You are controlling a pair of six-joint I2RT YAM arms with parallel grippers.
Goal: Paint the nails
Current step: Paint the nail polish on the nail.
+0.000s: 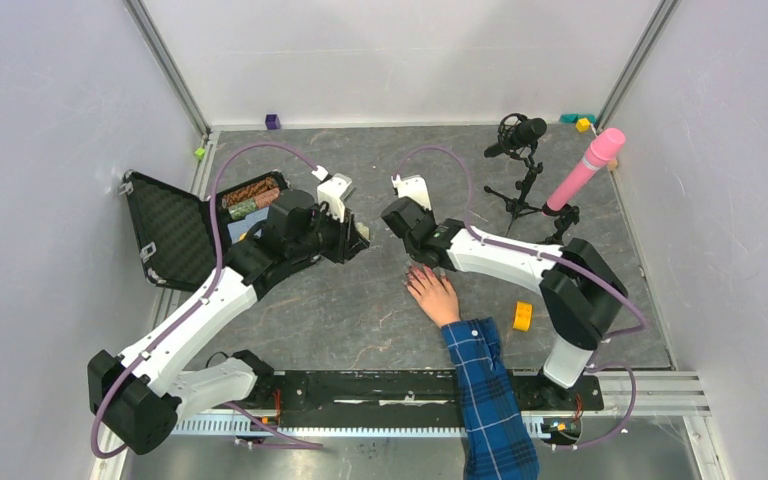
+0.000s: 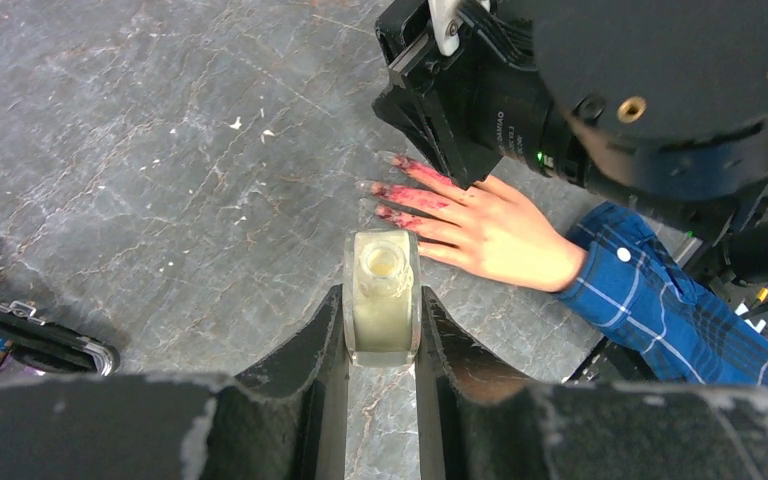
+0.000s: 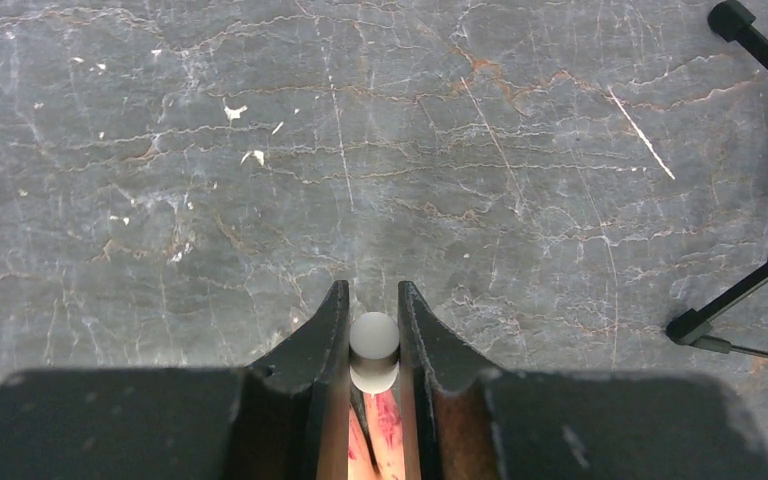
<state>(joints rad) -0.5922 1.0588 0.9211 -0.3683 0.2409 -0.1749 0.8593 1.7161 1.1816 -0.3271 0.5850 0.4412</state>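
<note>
Left gripper point(image 2: 382, 312) clamped on small open bottle point(image 2: 383, 285). Right gripper point(image 3: 373, 305) clamped on white round cap point(image 3: 374, 345), over fingertips of hand point(image 2: 495, 235) lying flat on table point(image 2: 160, 150); nails point(image 2: 384, 188) pink-smeared, near bottle

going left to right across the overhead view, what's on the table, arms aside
open black case → hand → small yellow roll → pink cylinder. The microphone stand overlaps the roll sideways, so it is left out of the order.
</note>
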